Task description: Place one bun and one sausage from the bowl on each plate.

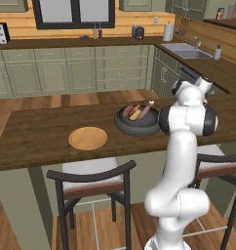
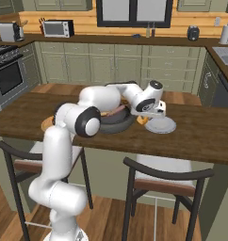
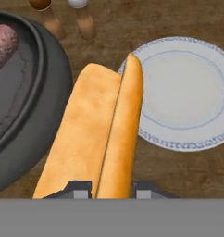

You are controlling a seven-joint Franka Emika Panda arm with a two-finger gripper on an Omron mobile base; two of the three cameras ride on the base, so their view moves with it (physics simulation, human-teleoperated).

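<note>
Hand view: gripper (image 3: 111, 189) clamps narrowly on an orange-brown split bun (image 3: 97, 139), held above wooden counter (image 3: 178, 173) between the dark grey round bowl (image 3: 40, 120), holding a reddish sausage (image 3: 3, 44), and a white blue-rimmed plate (image 3: 188, 92). No writing is legible.

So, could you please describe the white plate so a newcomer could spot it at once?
On the long wooden island counter, look just right of the dark grey bowl. The white plate lies there, pale with a blue-patterned rim, unlike the tan wooden plate left of the bowl.
</note>
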